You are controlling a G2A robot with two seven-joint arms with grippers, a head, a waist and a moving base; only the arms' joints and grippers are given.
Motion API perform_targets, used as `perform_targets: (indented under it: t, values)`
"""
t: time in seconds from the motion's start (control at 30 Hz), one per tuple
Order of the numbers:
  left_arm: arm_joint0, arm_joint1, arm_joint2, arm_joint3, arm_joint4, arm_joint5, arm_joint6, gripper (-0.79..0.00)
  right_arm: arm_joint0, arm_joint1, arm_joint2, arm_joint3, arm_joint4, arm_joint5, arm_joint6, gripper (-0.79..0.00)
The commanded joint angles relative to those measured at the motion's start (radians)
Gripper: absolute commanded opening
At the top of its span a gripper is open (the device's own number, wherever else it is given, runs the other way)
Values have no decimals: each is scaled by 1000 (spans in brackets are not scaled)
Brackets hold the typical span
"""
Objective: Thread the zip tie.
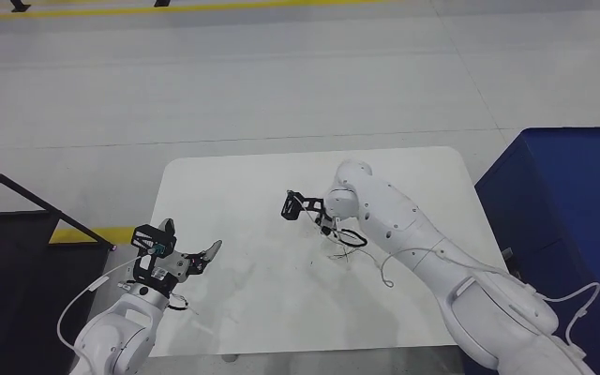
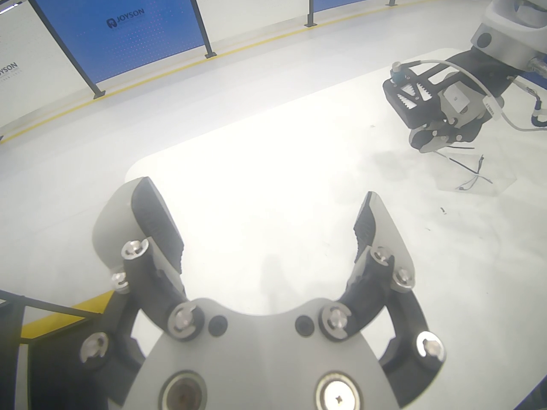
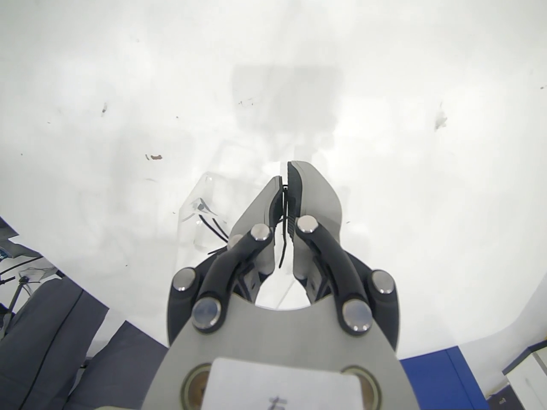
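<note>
My right gripper (image 3: 285, 172) is shut on a thin black zip tie (image 3: 282, 236), whose loose end hangs between the fingers toward the wrist. It points down at the white table near the middle (image 1: 327, 229). Beside it stands a small clear plastic block (image 3: 201, 215) with more black tie strands (image 2: 472, 179) at it. In the left wrist view the right gripper (image 2: 431, 138) hovers just above that clear block (image 2: 483, 181). A black loop (image 1: 353, 238) lies by the right arm. My left gripper (image 2: 260, 211) is open and holds nothing, well above the table's near left part (image 1: 191, 240).
The white table (image 1: 244, 187) has a few small dark specks. A blue panel (image 1: 548, 206) stands past its right edge. Blue and white barriers (image 2: 119, 23) line the floor beyond the far edge.
</note>
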Motion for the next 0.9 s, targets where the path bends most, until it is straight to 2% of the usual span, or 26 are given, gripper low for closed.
perform_targets:
  t: [0.0, 0.13, 0.37, 0.43, 0.5, 0.63, 0.77, 0.87]
  values:
    - [0, 0, 0, 0, 0, 0, 0, 0, -1, 15, 17, -9, 23, -22, -22, -785]
    - [0, 0, 0, 0, 0, 0, 0, 0, -13, 70, 45, -28, 121, -64, -64, -785]
    - [0, 0, 0, 0, 0, 0, 0, 0, -13, 70, 45, -28, 121, -64, -64, -785]
    - [0, 0, 0, 0, 0, 0, 0, 0, -29, 76, 61, -35, 137, -79, -110, -785]
    - [0, 0, 1, 0, -6, 0, 1, 0, -48, 100, 110, -41, 137, -122, -185, -785]
    - [1, -1, 11, -13, -114, -59, -32, 0, -109, 169, 256, -87, 145, -171, -296, -785]
    - [5, -3, 46, -27, -208, -101, -88, 0, -184, 221, 366, -158, 247, -236, -269, -785]
    - [5, -3, 46, -27, -208, -101, -88, 0, -189, 224, 372, -163, 254, -233, -265, -785]
